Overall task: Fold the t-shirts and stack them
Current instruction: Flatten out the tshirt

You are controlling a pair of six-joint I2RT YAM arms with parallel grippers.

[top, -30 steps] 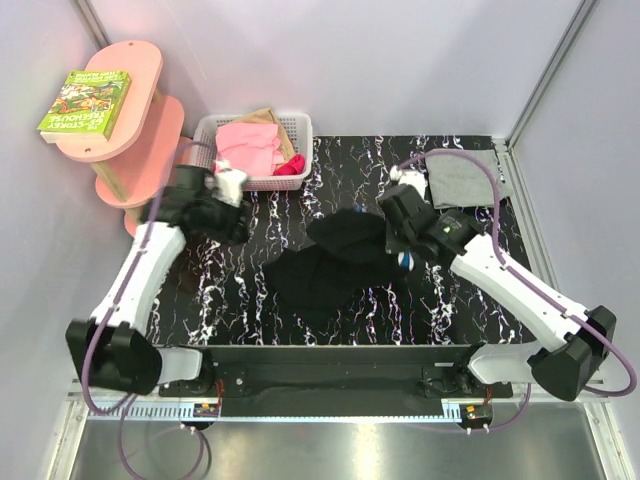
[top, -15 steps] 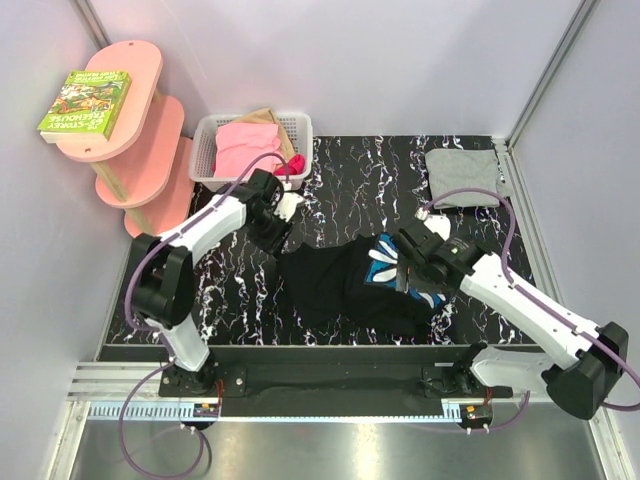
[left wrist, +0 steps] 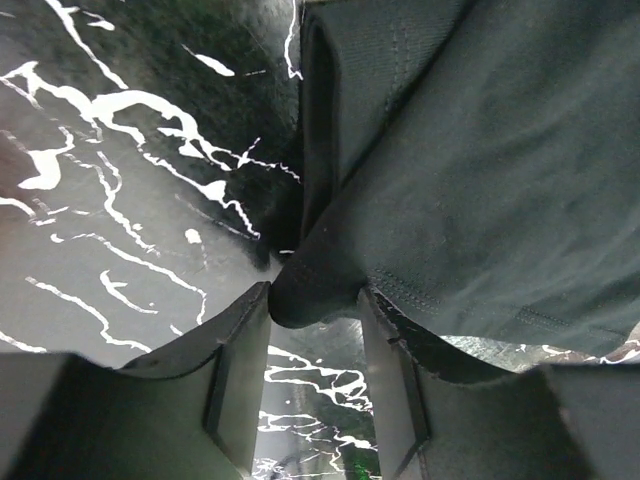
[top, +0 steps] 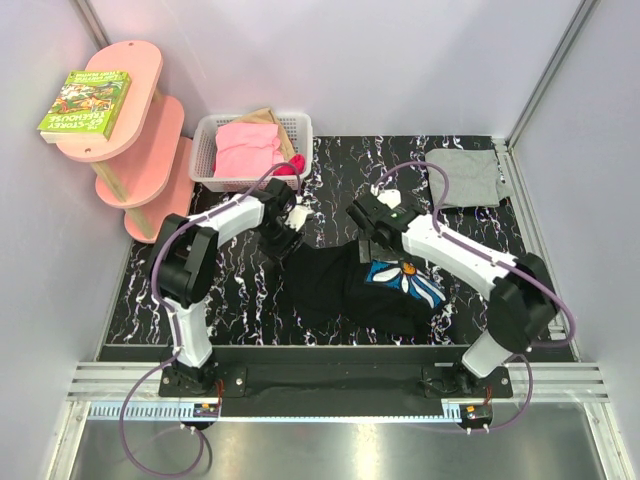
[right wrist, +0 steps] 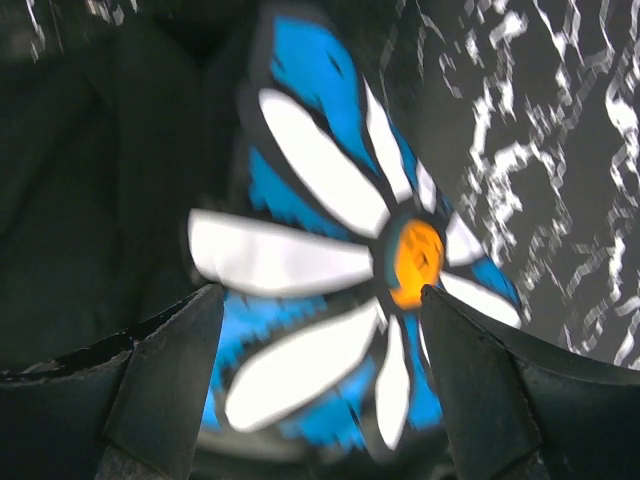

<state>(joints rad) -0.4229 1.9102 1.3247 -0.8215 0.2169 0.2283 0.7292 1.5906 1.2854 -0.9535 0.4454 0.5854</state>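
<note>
**A:** Where does your black cloth t-shirt lie?

**B:** It lies rumpled on the black, white-veined table, near the middle. Its blue-and-white petal flower print faces up on the right side.

**A:** What is your left gripper doing?

**B:** It sits at the shirt's far left edge. Its fingers pinch a rounded fold of the black fabric.

**A:** And your right gripper?

**B:** It hangs over the flower with its fingers spread wide.

**A:** Where is your plain light grey cloth t-shirt?

**B:** It lies folded flat at the table's far right corner, well apart from the black one.
</note>
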